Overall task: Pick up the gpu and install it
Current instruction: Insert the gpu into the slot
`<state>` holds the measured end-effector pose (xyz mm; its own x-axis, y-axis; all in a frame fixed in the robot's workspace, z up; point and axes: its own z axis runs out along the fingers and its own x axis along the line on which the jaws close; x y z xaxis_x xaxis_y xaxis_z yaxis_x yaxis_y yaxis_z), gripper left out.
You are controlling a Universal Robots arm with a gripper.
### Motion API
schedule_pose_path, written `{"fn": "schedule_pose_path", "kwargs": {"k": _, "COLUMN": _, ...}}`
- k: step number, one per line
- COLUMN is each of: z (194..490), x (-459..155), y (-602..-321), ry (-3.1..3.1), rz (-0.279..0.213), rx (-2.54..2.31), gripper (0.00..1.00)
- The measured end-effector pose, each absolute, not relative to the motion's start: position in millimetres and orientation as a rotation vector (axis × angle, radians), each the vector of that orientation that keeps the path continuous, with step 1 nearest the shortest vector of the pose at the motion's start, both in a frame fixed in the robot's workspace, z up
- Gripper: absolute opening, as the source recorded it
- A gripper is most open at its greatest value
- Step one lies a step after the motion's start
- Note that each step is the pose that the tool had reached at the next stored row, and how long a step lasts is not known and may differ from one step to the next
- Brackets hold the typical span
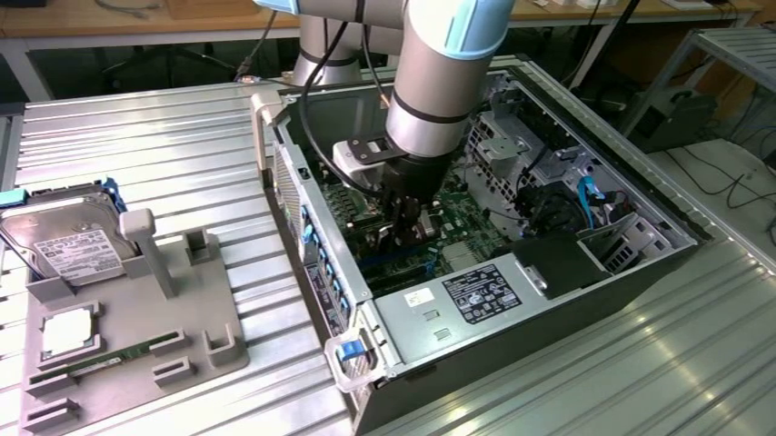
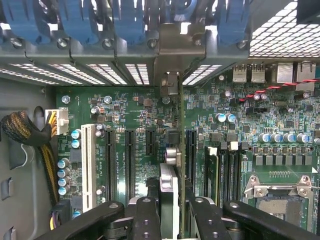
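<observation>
Arm reached down into the open computer case (image 1: 631,272), which lay on its side on the ribbed metal table (image 1: 145,136). End effector (image 2: 172,210) was closed to a narrow gap on the gpu (image 2: 175,170), one black finger (image 2: 145,215) pressed against each flat face.

The gpu stood on edge above the green motherboard (image 2: 125,115). In the wrist view it ran as a thin line from the end effector to the slotted rear wall of the case. Its silver bracket end met that wall below the row of blue slot latches (image 2: 125,20). It lay parallel to the black expansion slots (image 2: 129,160) and between them, with the white slot (image 2: 88,160) well off to one side and the CPU socket (image 2: 280,200) off to the other. (Could not tell whether the card's lower edge was seated in a slot; the card itself hid the contact.)

Exterior view: a grey parts tray (image 1: 206,309) sat on the table at the exterior view's left, well apart from the case. It carried the silver hard drive (image 1: 67,245) at its far end, a square processor (image 1: 71,331) nearer, and a green RAM stick (image 1: 91,365) nearest. The power supply (image 1: 473,295) with its black label filled the case's near corner.
</observation>
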<state>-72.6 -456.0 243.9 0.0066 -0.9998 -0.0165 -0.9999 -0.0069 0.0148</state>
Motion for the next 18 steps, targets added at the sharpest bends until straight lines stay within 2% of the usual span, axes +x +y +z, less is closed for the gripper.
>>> {"fn": "schedule_pose_path", "kwargs": {"k": 18, "z": 240.8, "x": -72.6, "y": -454.4, "ry": 2.212, "rz": 0.037, "rx": -2.227, "gripper": 0.28}}
